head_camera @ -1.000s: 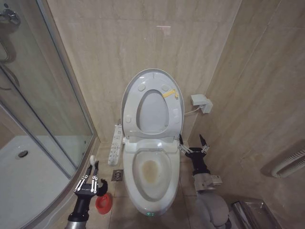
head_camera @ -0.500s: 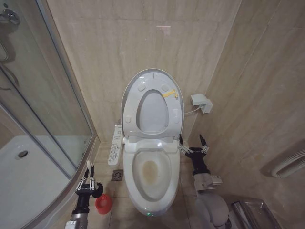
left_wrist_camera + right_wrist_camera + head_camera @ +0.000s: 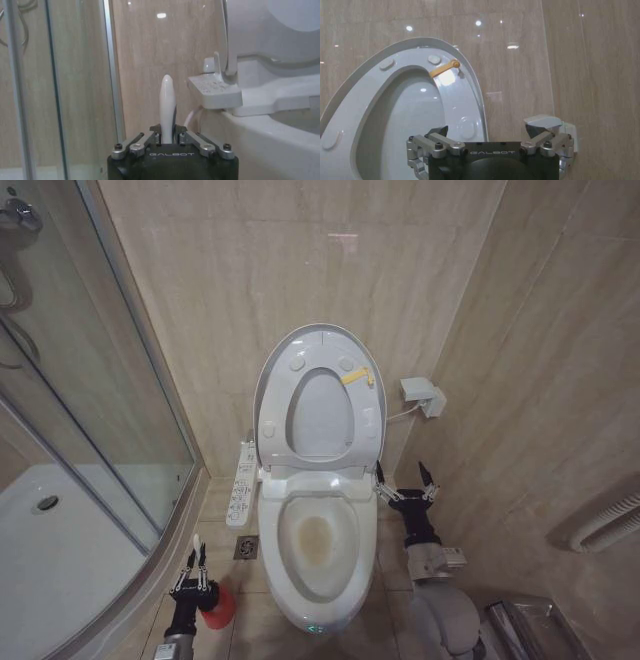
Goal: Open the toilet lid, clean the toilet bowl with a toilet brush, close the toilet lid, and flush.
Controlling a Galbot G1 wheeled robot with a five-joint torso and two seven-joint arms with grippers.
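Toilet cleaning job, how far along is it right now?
Done: the toilet lid stands open against the wall. In hand: the left claw is shut on the toilet brush handle above its red cup. The right claw waits open beside the toilet. Left: putting the brush back in its cup, closing the lid, flushing.

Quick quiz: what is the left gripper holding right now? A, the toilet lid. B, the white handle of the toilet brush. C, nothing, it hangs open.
B: in the left wrist view the left gripper is shut on the toilet brush handle, which stands up between its fingers.
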